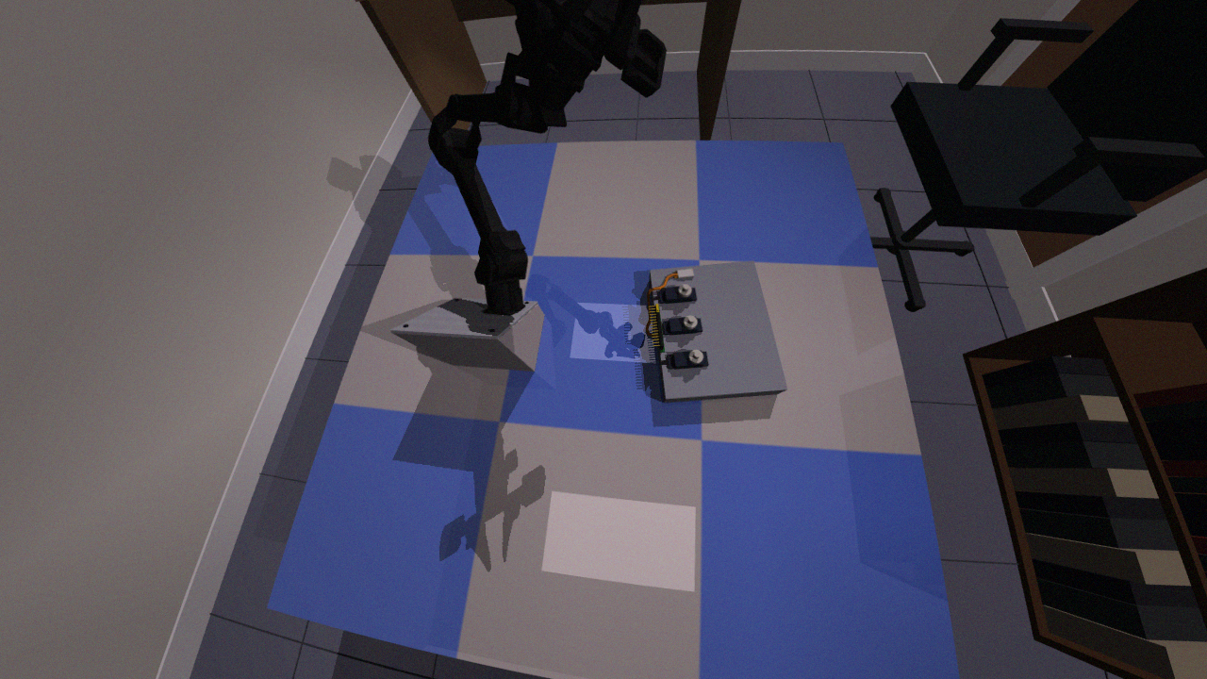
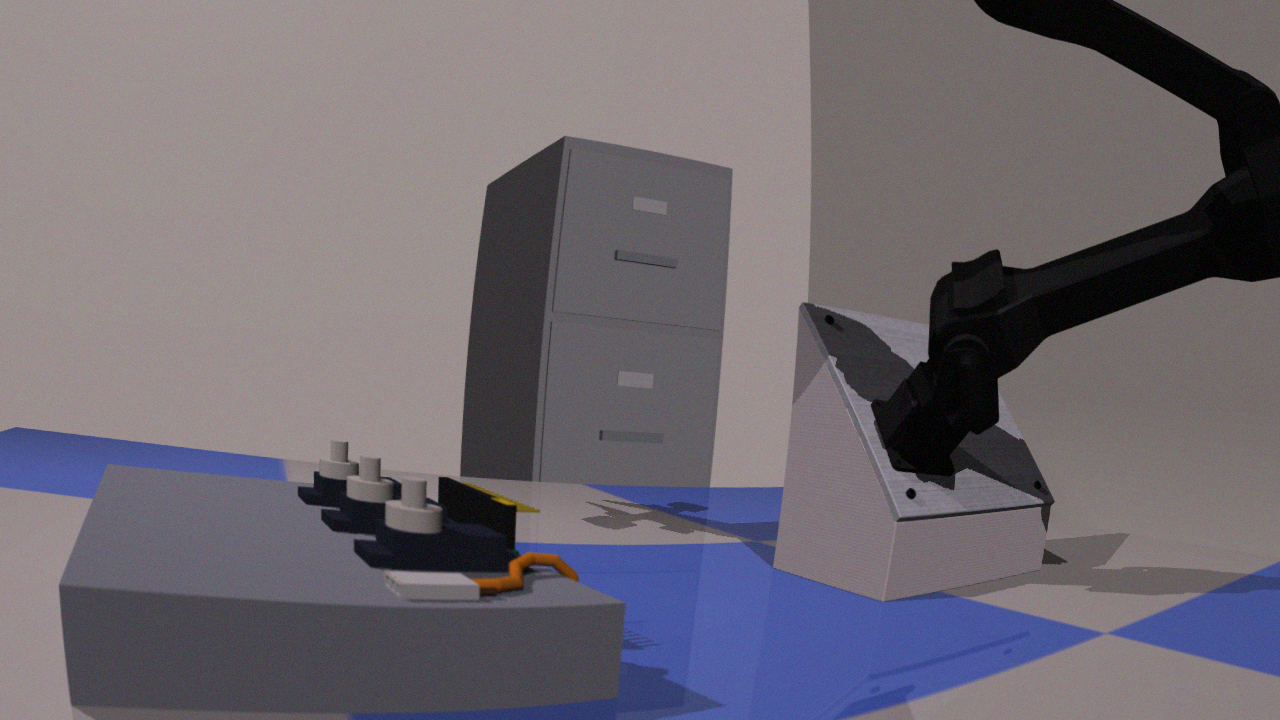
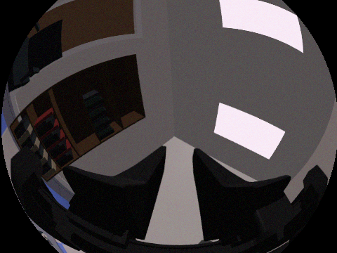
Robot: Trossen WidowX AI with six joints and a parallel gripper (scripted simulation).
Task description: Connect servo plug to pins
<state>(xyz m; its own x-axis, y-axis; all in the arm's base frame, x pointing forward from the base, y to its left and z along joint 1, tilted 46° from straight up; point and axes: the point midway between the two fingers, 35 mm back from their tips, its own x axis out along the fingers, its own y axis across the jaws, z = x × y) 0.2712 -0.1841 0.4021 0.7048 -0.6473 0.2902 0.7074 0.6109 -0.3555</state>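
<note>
The white plug [image 1: 686,274] [image 2: 431,586] lies flat on top of the grey holder [image 1: 747,338] [image 2: 313,649], near one corner, beside the nearest of three dark servos [image 1: 677,294] [image 2: 429,544]. Its orange lead [image 2: 537,560] bends over the holder's edge. A row of pins [image 1: 652,333] sticks out along that edge, with yellow at the row; the dot is too small to make out. My gripper [image 3: 180,152] is partly open and empty in the wrist view, its fingertips apart. It points at the room's walls and ceiling, high up and away from the plug.
The arm stands on a sloped pedestal [image 1: 447,319] [image 2: 913,559] left of the holder in the top view. The servo horns stick up from the holder. A filing cabinet [image 2: 635,313], a chair [image 1: 996,152] and a bookshelf [image 1: 1025,549] stand beyond the work area.
</note>
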